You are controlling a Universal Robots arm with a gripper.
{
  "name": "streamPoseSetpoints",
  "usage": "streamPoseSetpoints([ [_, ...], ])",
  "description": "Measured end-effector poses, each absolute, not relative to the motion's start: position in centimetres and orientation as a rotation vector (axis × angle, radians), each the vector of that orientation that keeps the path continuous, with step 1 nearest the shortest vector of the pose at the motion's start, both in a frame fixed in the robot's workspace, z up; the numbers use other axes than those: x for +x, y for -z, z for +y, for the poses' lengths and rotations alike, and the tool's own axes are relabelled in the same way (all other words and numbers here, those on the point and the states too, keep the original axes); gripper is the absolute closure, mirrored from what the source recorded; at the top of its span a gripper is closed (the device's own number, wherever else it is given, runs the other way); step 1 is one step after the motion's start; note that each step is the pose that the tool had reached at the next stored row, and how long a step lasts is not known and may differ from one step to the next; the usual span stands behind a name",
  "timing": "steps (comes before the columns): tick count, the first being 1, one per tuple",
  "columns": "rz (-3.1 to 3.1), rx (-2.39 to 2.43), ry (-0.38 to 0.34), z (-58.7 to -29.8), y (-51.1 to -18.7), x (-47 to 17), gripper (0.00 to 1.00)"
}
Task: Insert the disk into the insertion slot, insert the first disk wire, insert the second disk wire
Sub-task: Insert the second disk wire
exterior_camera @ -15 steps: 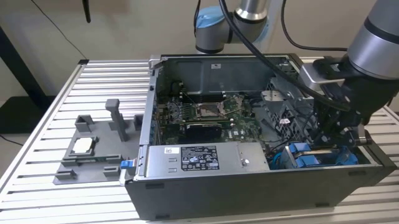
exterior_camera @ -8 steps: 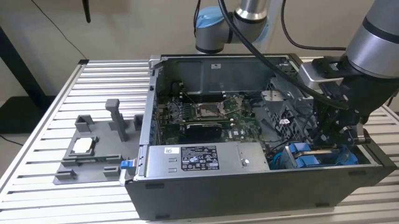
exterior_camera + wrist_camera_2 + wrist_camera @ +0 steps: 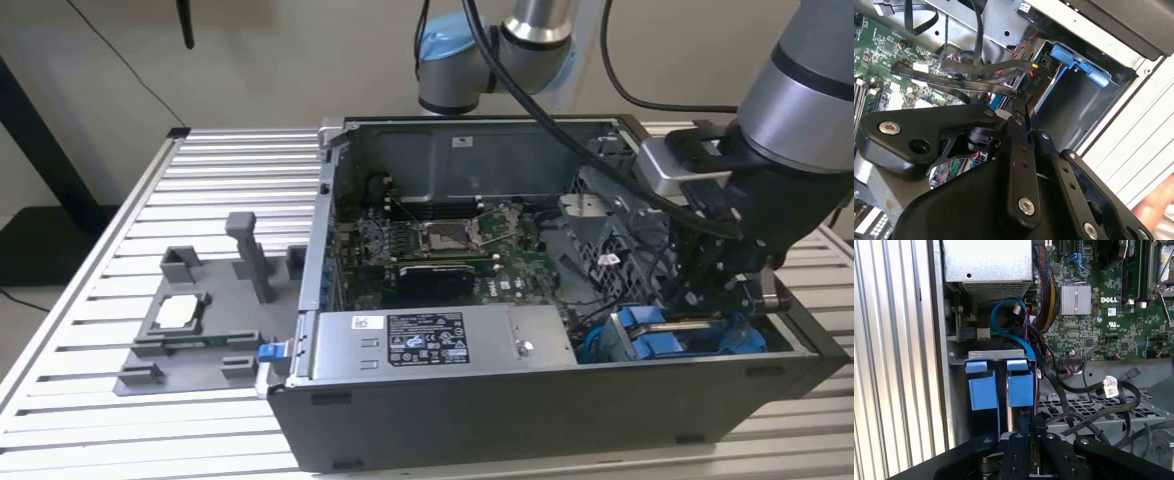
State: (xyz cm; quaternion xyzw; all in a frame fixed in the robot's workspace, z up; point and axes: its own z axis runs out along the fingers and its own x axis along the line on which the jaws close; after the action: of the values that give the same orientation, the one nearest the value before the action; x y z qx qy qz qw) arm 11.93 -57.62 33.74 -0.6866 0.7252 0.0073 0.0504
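Hung the gripper (image 3: 1024, 427) low inside the open case (image 3: 534, 420), at the corner toward the exterior view's right. Found the fingers (image 3: 1016, 150) drawn together, tips all but meeting. Saw a black cable (image 3: 954, 82) running flat right up to those tips; could not tell whether pinched between them or merely passing by.

Found the disk (image 3: 1020, 387) already seated in the slot (image 3: 999, 355), known by its blue frame, with two blue tabs side by side just beyond the fingertips in the first wrist view. Made out the same blue frame in the exterior view, in the case's front corner, just beside the gripper, and in the second wrist view past the fingertips, against the case wall.

Noted a blue cable (image 3: 1002, 303) looping from behind the slot toward the power supply (image 3: 986, 260), among red and black wires. Noted more black cables draped loose over the perforated metal floor beside the slot. Saw the motherboard (image 3: 441, 240) lying in the middle of the case, apart from the gripper.

Found the case standing on a slatted table (image 3: 200, 170), with a grey tray (image 3: 200, 330) beside it toward the exterior view's left, holding a small silver part (image 3: 178, 312). Caught a blurred pinkish shape at the edge of the second wrist view, beyond the table; could not tell what.
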Motion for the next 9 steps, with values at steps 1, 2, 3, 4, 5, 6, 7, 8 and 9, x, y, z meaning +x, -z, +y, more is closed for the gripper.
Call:
streamPoseSetpoints([
  [1,2.209,-2.09,-0.021,-57.62,-33.68,11.93,0.85],
  [2,2.209,-2.09,-0.021,-57.62,-33.67,11.93,0.85],
  [3,2.209,-2.09,-0.021,-57.62,-33.66,11.93,0.85],
  [4,2.209,-2.09,-0.021,-57.62,-33.64,11.93,0.85],
  [5,2.209,-2.09,-0.022,-57.62,-33.62,11.93,0.85],
  [6,2.209,-2.09,-0.022,-57.62,-33.62,11.93,0.85],
  [7,2.208,-2.089,-0.023,-57.62,-33.58,11.94,0.85],
  [8,2.208,-2.089,-0.022,-57.62,-33.58,11.93,0.83],
  [9,2.209,-2.09,-0.022,-57.62,-33.58,11.93,0.83],
])
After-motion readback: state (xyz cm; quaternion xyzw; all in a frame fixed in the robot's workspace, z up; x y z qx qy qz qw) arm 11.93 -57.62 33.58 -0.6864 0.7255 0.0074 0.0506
